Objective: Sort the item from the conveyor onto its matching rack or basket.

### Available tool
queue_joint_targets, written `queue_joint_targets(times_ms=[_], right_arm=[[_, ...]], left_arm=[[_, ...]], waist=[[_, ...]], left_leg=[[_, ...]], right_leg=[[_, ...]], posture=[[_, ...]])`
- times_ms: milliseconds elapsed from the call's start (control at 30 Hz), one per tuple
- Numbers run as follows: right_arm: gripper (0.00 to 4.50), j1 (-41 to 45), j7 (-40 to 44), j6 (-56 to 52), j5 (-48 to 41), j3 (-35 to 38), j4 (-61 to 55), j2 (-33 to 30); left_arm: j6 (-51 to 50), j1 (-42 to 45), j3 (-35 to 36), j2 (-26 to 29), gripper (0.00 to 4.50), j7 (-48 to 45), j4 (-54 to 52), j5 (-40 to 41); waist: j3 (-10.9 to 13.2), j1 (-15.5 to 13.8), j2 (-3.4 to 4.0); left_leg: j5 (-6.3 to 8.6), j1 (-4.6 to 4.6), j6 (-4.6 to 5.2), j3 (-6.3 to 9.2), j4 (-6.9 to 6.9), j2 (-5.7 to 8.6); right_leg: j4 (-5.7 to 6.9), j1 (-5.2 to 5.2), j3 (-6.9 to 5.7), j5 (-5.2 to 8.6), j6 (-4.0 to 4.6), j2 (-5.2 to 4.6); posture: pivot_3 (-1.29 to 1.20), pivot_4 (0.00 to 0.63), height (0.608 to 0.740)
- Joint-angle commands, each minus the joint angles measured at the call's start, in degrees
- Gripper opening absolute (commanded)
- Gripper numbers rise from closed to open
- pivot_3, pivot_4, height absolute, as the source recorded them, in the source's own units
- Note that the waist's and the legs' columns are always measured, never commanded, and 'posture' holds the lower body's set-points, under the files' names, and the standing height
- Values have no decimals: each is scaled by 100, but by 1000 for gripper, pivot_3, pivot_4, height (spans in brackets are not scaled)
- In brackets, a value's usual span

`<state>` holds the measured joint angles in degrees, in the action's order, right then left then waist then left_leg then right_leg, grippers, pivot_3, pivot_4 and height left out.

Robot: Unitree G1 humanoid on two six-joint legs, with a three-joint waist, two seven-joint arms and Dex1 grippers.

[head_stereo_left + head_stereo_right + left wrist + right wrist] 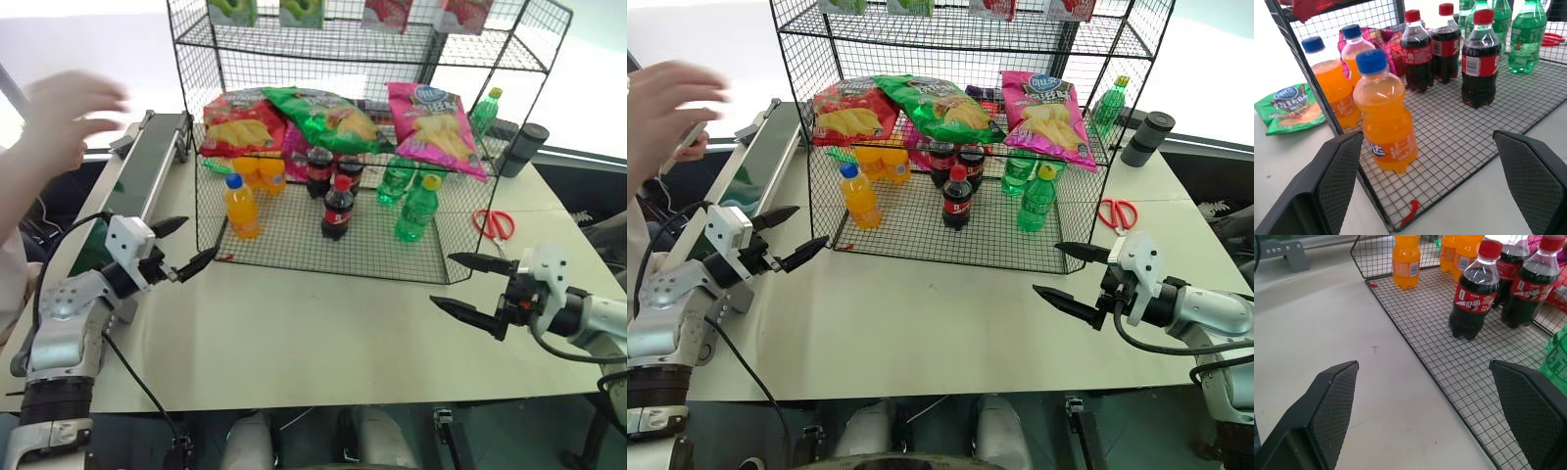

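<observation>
Both pincers stand wide apart and empty: left gripper (183, 245) hovers beside the near-left corner of the rack (294, 257), right gripper (468, 285) hovers over the table (323, 333) off the rack's near-right corner, touching nothing.

Largest first. Rack: tall black wire mesh, several tiers. Conveyor (147, 168): dark belt along the table's left edge, a person's hand (67, 119) blurred above it (whether it carries anything, cannot tell). Pink chip bag (431, 122): already lying on the rack's middle tier at the right, beside the green chip bag (323, 117) and red chip bag (233, 122). Below: orange soda bottle (1383, 115) and cola bottle (1479, 61).

Handling, judged: the bag should be light, air-puffed, soft, crinkly and slick; contents crush easily. Best pinched at a flat sealed end, gently.
</observation>
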<state>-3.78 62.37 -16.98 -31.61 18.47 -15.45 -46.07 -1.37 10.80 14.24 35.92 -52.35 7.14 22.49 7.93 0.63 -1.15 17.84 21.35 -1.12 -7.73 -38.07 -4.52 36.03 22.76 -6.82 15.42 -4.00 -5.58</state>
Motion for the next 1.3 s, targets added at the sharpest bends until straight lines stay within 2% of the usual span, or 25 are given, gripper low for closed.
queue_joint_targets(times_ms=[33,633,1300], right_arm=[[4455,210,118,113,37,-39,56,-123],[4455,603,174,288,274,-471,322,10],[4455,95,-29,317,296,-341,-32,31]], left_arm=[[10,-31,56,44,4500,49,-250,26],[42,-596,223,102,4500,136,-553,77],[54,-71,-115,123,4500,-73,-225,2]], waist=[[0,-3,0],[0,-2,0],[0,3,0]], left_leg=[[0,-1,0,0,0,0],[0,0,0,0,0,-2],[-1,-1,-2,0,0,-2]], right_leg=[[0,0,0,0,0,0],[1,1,0,0,0,-1],[2,1,0,0,0,0]], posture=[[0,150,726],[0,150,726],[0,150,726]])
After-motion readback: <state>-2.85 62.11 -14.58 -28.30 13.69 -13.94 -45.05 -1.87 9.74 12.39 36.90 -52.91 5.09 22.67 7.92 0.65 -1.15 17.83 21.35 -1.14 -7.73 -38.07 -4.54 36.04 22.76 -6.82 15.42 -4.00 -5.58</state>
